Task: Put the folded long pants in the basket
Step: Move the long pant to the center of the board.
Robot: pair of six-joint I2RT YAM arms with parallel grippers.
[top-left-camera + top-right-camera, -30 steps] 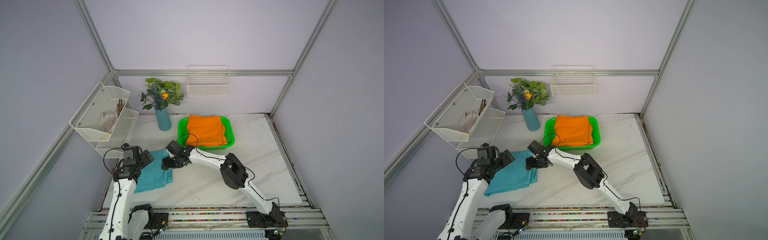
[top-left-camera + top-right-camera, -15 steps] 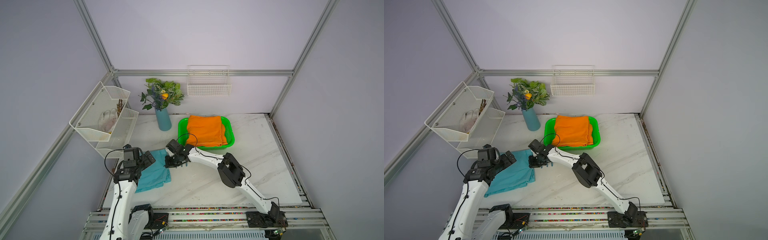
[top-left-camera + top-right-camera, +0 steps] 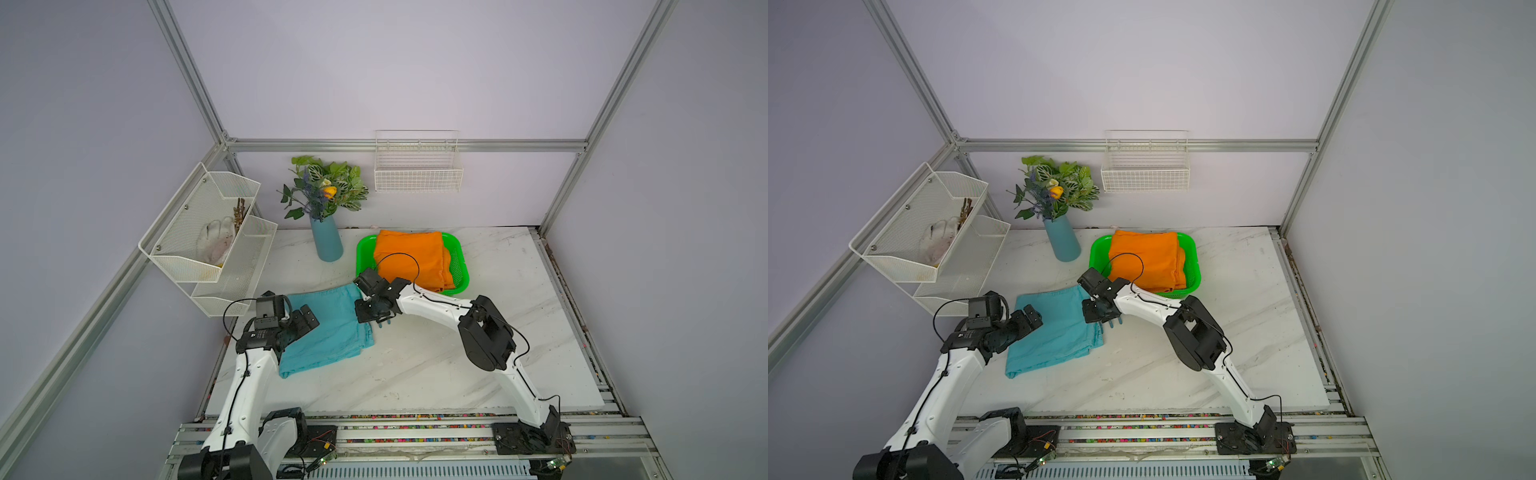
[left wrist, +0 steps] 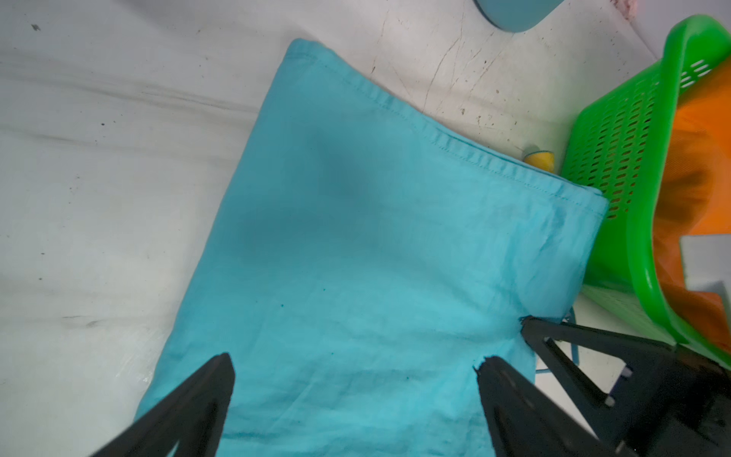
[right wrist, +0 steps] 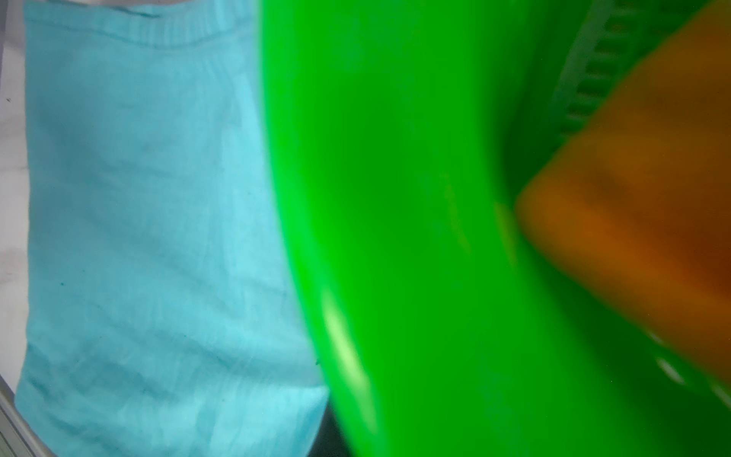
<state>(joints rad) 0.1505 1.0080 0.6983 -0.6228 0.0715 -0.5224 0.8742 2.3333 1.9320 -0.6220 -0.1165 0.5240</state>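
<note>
Teal pants (image 3: 328, 332) beside bent right arm (image 3: 432, 305)

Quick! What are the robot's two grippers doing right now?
Left gripper: open, jaws wide over the teal pants, holding nothing.
Right gripper: shut, pinching the teal pants' edge.

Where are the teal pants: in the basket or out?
Out. The teal pants lie flat on the table beside the basket, which holds the orange pants.
</note>
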